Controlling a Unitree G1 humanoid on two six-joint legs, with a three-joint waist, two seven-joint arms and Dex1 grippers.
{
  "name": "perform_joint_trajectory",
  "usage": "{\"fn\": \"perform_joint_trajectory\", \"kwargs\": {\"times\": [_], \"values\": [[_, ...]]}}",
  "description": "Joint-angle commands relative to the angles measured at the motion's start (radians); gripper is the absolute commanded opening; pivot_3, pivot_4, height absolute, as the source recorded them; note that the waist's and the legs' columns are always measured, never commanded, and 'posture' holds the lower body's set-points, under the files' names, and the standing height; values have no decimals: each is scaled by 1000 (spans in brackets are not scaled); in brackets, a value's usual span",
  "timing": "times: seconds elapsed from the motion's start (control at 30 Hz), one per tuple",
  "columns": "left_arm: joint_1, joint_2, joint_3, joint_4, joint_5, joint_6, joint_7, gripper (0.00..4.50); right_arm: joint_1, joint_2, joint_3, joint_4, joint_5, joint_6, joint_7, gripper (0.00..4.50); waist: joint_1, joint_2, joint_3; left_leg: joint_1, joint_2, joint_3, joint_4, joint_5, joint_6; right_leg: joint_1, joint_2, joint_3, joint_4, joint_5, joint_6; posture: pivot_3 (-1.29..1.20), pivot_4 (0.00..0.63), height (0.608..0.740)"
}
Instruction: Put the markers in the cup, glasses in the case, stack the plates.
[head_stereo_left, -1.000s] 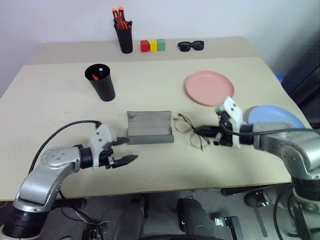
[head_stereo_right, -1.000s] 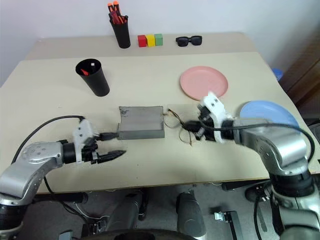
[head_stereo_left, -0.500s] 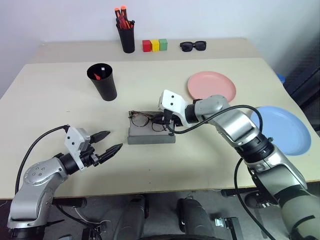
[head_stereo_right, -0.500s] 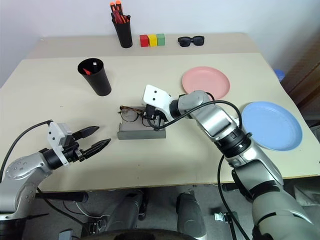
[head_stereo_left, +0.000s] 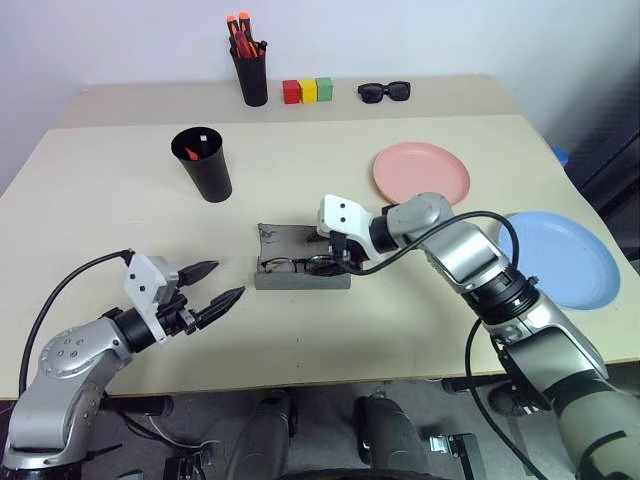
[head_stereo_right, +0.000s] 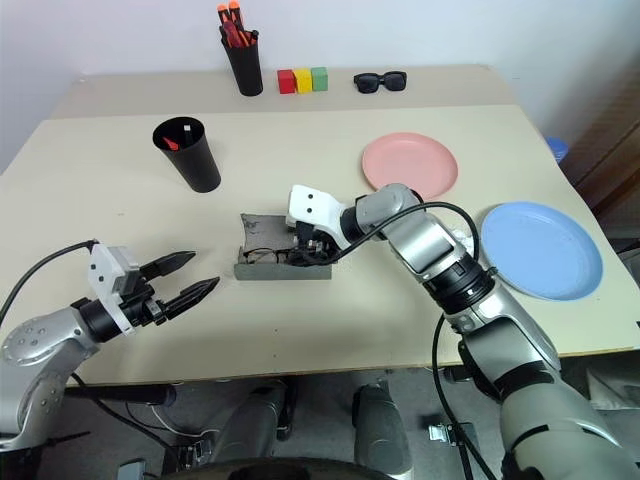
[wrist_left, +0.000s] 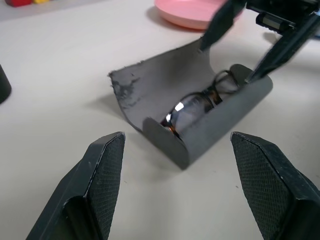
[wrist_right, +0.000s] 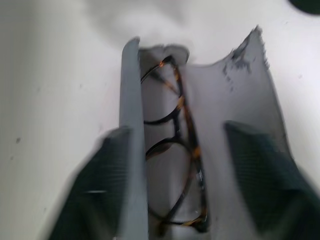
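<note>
The tortoiseshell-framed glasses (head_stereo_left: 296, 265) lie inside the open grey case (head_stereo_left: 296, 241) at the middle of the table. My right gripper (head_stereo_left: 336, 254) hovers open at the case's right end, one finger on either side of the glasses (wrist_right: 176, 150), holding nothing. My left gripper (head_stereo_left: 230, 279) stands open and empty near the front left, pointing at the case (wrist_left: 200, 132) from a short way off. The black cup (head_stereo_left: 203, 170) stands far left with the markers (head_stereo_left: 192, 153) in it, a red tip and a white tip showing. The pink plate (head_stereo_left: 421, 173) and the blue plate (head_stereo_left: 558, 258) lie apart at the right.
At the back edge stand a black pen pot (head_stereo_left: 249, 78) with orange-capped pens, three coloured blocks (head_stereo_left: 306, 91) and black sunglasses (head_stereo_left: 383, 92). The blue plate lies close to the table's right edge.
My right gripper carried the glasses leftward from beside the case to over it, then opened; the glasses now lie inside. My left gripper drew back from the case's left end.
</note>
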Motion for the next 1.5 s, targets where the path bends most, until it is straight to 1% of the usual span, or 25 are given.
{"fn": "perform_joint_trajectory", "kwargs": {"times": [0.03, 0.1, 0.13, 0.2, 0.23, 0.27, 0.4, 0.47, 0.53, 0.6, 0.67, 0.73, 0.8, 0.93, 1.1, 1.13, 1.27, 1.33, 1.43, 1.5], "values": [[-89, -10, -6, 39, -23, 39, 49, 3220, -5, 15, -74, -42, 4, 2, -37, 3452, 2, 0, 0, 0, 0, 0, 0, 0, 0, 0, 0, 0, 0, 0, 0, 0, 150, 740], [-171, -24, -29, 84, -32, 91, 80, 2650, 15, 10, -97, -77, 12, 6, -47, 3461, 4, 0, 0, 0, -1, 0, 0, 0, 0, 1, 0, 0, 0, 0, 0, 0, 150, 740], [-207, -30, -46, 100, -17, 99, 93, 2151, 27, 7, -107, -96, 17, 11, -49, 3461, 2, 0, 0, 0, -1, 0, 1, 0, 0, 1, 0, -1, 0, 0, 1, 0, 150, 740], [-313, -59, -107, 151, 31, 97, 133, 999, 72, -10, -132, -162, 28, 26, -58, 3461, 2, 0, 0, 0, -2, 0, 0, 0, 0, 1, 0, 0, 0, 2, 4, 0, 150, 740], [-360, -71, -136, 175, 59, 94, 155, 628, 95, -19, -145, -193, 33, 32, -63, 3461, 6, -1, 0, 0, -2, 0, 1, 0, 0, 2, 0, -1, 1, 2, 4, 0, 150, 740], [-404, -81, -163, 199, 77, 105, 168, 127, 117, -27, -157, -222, 36, 38, -68, 3461, 5, -1, 0, 0, -2, 1, 1, 0, 0, 2, 1, -2, 1, 2, 4, 0, 150, 740], [-608, -132, -258, 331, 136, 176, 217, 127, 236, -76, -220, -338, 37, 8, -99, 3461, 6, -1, 0, 0, -2, 1, 2, 0, 0, 3, 1, -2, 1, 3, 5, 0, 150, 740], [-723, -141, -320, 414, 150, 238, 179, 127, 330, -104, -275, -414, 37, -57, -119, 3461, 8, -2, 0, 0, -2, 1, 2, 0, 0, 3, 1, -2, 1, 3, 5, 0, 150, 740], [-800, -151, -354, 477, 153, 262, 141, 127, 407, -124, -323, -477, 45, -76, -138, 3461, 2, -2, 0, 0, -2, 2, 2, 0, 0, 4, 2, -2, 1, 3, 6, 0, 150, 740], [-856, -155, -390, 538, 167, 273, 100, 127, 469, -136, -365, -525, 51, -71, -162, 3461, -4, -2, 0, 0, -2, 2, 2, 0, 0, 4, 2, -2, 1, 3, 7, 0, 150, 740], [-900, -141, -453, 596, 202, 307, 50, 127, 523, -148, -400, -563, 54, -60, -186, 3461, -7, -2, 0, 1, -1, 3, 1, 0, 0, 3, 2, -2, 2, 3, 7, 0, 150, 740], [-951, -142, -497, 661, 225, 386, 34, 127, 564, -157, -426, -589, 51, -55, -212, 3461, -5, -2, 0, 1, -1, 3, 2, 0, 0, 3, 2, -2, 2, 3, 7, 0, 150, 740], [-990, -151, -510, 711, 224, 458, 17, 127, 588, -159, -444, -606, 48, -51, -236, 3461, -4, -2, 0, 1, -1, 2, 2, 0, 0, 3, 3, -2, 2, 3, 7, 0, 150, 740], [-967, -102, -574, 656, 244, 435, -94, 127, 619, -160, -479, -617, 45, -45, -280, 3461, -3, -2, 1, 1, -1, 2, 2, 0, 0, 3, 2, -2, 2, 2, 7, 0, 150, 740], [-877, -28, -560, 539, 242, 364, -180, 127, 597, -155, -482, -537, 29, -63, -314, 3461, -5, -2, 0, 1, 0, 2, 1, 0, 0, 3, 2, -1, 2, 2, 6, 0, 150, 740], [-864, -18, -555, 522, 242, 355, -188, 127, 593, -153, -482, -526, 29, -64, -318, 3461, -5, -2, 0, 1, 0, 1, 1, 0, 0, 3, 2, -1, 1, 1, 3, 0, 150, 740], [-745, 54, -483, 344, 159, 375, -250, 127, 544, -141, -466, -397, -1, -113, -342, 3461, -7, -1, 0, 1, 1, 0, 1, 0, 0, 3, 1, 0, 1, 0, 2, 0, 150, 740], [-707, 74, -469, 292, 138, 395, -257, 127, 527, -138, -460, -354, -11, -131, -347, 3461, -3, -1, 0, 1, 1, -1, 1, 0, 0, 3, 1, 0, 1, 0, 2, 0, 150, 740], [-608, 119, -465, 195, 126, 397, -263, 127, 444, -127, -426, -210, -68, -146, -382, 3461, 0, -1, 1, 0, 0, 0, 1, 0, 0, 3, 0, 0, 1, 0, 2, 0, 150, 740], [-547, 135, -461, 152, 133, 356, -256, 127, 380, -121, -404, -101, -112, -140, -417, 3461, -1, -1, 0, 1, 0, 0, 2, 0, 0, 3, 0, 0, 0, 0, 2, 0, 150, 740]]}}
